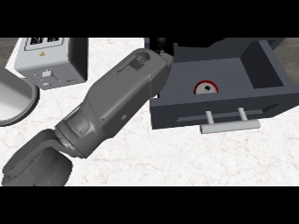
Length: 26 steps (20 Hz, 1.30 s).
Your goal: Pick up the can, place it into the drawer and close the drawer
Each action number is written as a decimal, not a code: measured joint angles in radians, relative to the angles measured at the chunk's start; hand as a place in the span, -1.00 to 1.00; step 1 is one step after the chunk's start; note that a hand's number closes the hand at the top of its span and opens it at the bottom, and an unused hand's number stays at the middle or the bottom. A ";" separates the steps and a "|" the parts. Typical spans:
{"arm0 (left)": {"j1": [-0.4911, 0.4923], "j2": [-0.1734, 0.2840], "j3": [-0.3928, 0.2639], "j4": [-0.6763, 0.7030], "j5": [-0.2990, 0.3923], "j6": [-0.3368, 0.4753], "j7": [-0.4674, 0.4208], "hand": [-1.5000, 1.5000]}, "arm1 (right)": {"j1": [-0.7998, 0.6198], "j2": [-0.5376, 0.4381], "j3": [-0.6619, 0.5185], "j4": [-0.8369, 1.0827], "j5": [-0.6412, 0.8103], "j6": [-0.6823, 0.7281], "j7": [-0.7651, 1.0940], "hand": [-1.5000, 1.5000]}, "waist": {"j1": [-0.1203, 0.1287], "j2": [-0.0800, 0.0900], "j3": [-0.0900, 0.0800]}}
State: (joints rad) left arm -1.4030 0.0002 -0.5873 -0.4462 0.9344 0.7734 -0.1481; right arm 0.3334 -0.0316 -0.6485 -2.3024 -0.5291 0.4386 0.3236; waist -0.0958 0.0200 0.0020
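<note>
Can (206,88) upright inside open drawer (268,70), far right on counter (178,157). Left forearm (113,105) reaches toward drawer's far left corner; left hand (160,45) mostly hidden, can't tell finger state. Grey box (49,61) far left.

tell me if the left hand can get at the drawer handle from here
Probably yes. The handle sits exposed on the front of the open drawer, with bare counter before it. The left hand itself is hidden beyond its forearm, near the drawer's back-left corner.

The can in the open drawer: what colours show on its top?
Red and white can, head view.
</note>
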 measured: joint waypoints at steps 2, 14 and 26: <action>0.008 0.000 -0.008 -0.005 0.017 0.007 -0.018 -1.00 | -0.005 -0.006 -0.007 -0.004 -0.003 0.005 -0.009 -1.00 | -0.003 0.000 0.000; 0.015 0.000 -0.016 -0.051 0.086 0.011 -0.124 -1.00 | -0.140 -0.090 0.036 -0.073 0.263 0.056 -0.163 -1.00 | 0.029 0.000 -0.001; -0.025 0.000 -0.012 -0.068 0.115 0.030 -0.113 -1.00 | -0.312 -0.086 0.322 -0.025 0.847 0.008 -0.253 -1.00 | 0.083 -0.007 -0.002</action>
State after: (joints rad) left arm -1.4278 0.0001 -0.5994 -0.5139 1.0491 0.8031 -0.2611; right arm 0.0209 -0.1181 -0.3267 -2.3271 0.3175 0.4466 0.0708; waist -0.0128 0.0133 0.0005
